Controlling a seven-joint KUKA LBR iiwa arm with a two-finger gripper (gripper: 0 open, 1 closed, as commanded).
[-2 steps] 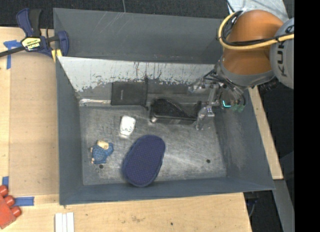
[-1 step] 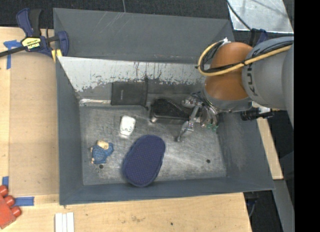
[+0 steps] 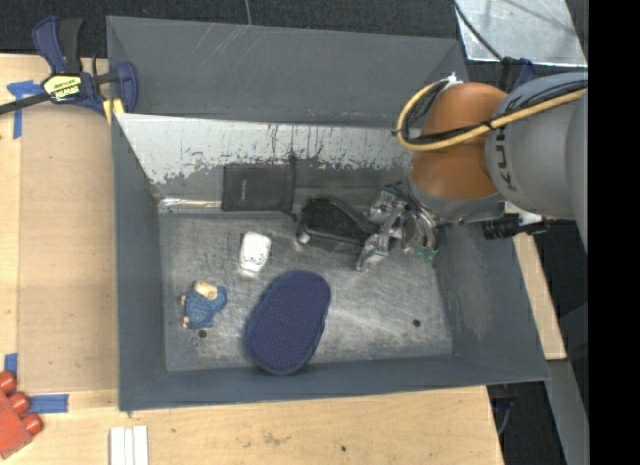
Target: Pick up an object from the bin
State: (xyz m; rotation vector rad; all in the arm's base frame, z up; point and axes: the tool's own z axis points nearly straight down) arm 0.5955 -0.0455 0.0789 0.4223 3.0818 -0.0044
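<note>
dark blue oval pad (image 3: 288, 321) lies flat against the near wall of the bin (image 3: 300, 73), so there is little room to get under it from that side. left of it and apart lies a small blue and yellow figure (image 3: 203, 303). beyond it is a white cup-like piece (image 3: 255, 253). both sit on open floor with clear approach all round. black flat box (image 3: 257, 187) rests against the far wall, shut off from behind. jaws sit low at the right end of a black rounded object (image 3: 328, 219) mid-bin, touching or just beside it. whether they are apart or together cannot be told, and nothing is seen clamped. being nearest, this object is judged the likeliest pick. open floor lies in front of it and to its right.
</note>
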